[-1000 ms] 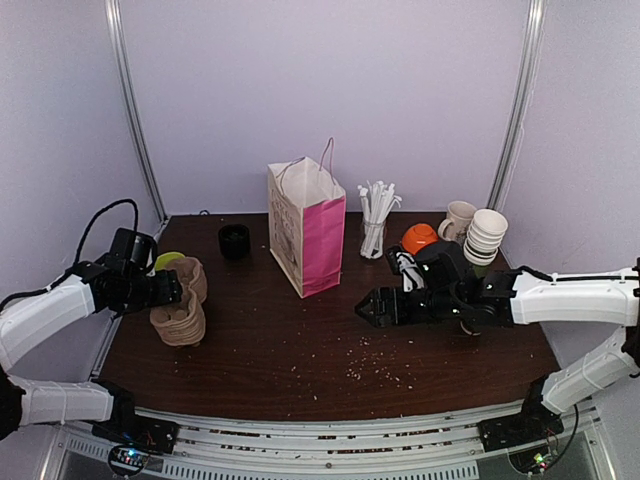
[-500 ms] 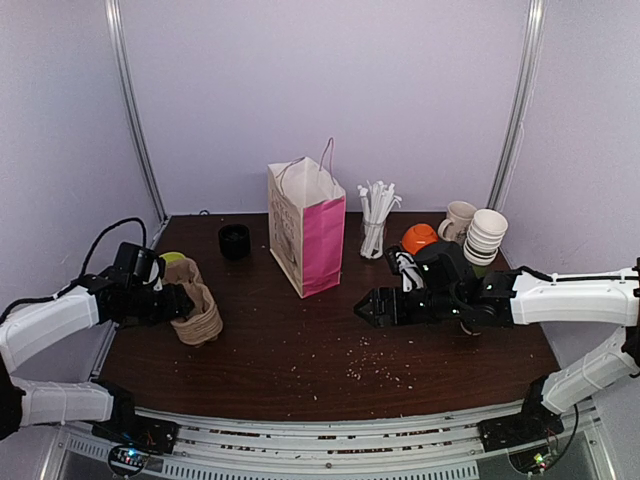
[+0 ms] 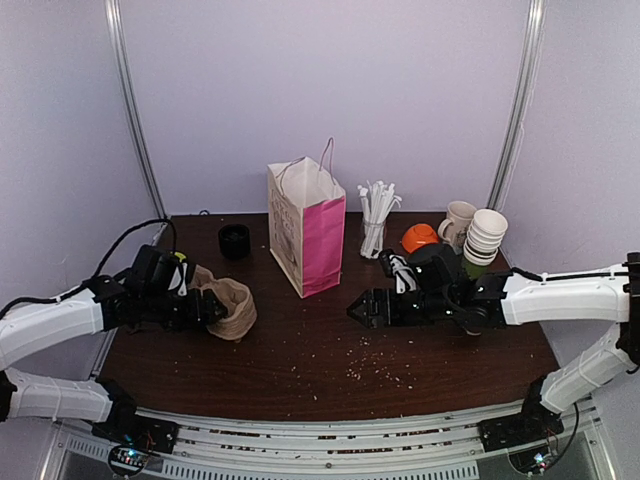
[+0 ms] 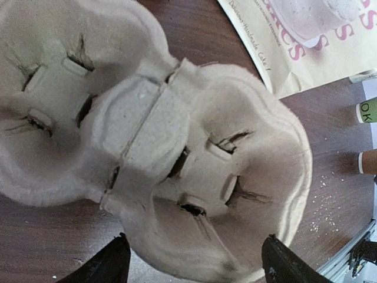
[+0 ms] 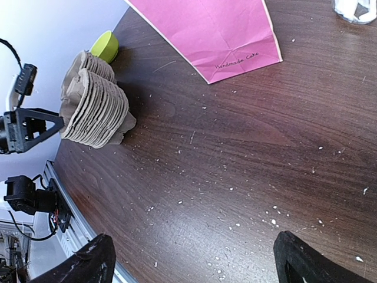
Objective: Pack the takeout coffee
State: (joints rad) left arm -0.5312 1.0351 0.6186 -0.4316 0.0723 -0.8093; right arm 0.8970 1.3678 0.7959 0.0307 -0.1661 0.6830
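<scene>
Landmark is the one pink-and-white bag (image 3: 306, 228) on the tabletop (image 3: 300, 350). Left of it lies one stack of pulp cup carriers (image 3: 232, 310). The left tool (image 3: 213, 308) has its jaws spread wide around the stack's rim; can't tell if it grips. The right tool (image 3: 360, 308), right of the bag, is released with nothing in it. Further right: one straw jar (image 3: 373, 238), one mug (image 3: 458, 218), one white cup stack (image 3: 486, 235). Takeout coffee: only a brown sliver (image 4: 368, 162) right of the bag, identity unconfirmed.
</scene>
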